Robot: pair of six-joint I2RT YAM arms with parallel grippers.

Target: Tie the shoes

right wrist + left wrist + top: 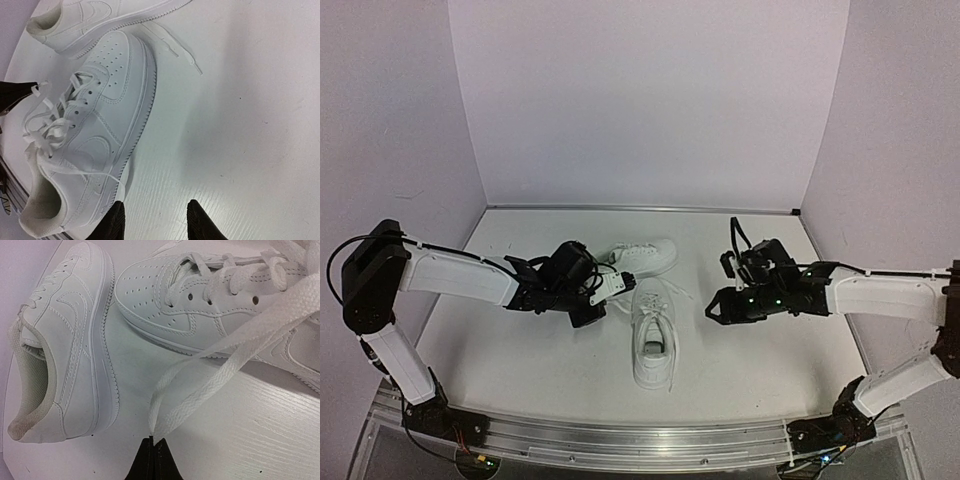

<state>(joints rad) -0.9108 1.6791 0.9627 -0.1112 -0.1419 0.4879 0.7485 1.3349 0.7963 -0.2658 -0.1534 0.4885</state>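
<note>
Left wrist, left hand (153, 441) pinching lace (186, 407)

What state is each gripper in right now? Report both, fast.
Left gripper: closed on a white lace.
Right gripper: open, holding nothing.

bright even light; soft shadows beside the shoes (654, 340); whites washed out.

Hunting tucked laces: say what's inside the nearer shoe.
Nearer shoe: only bare lining shows in its opening. The toe end is hidden under the upper and laces.
</note>
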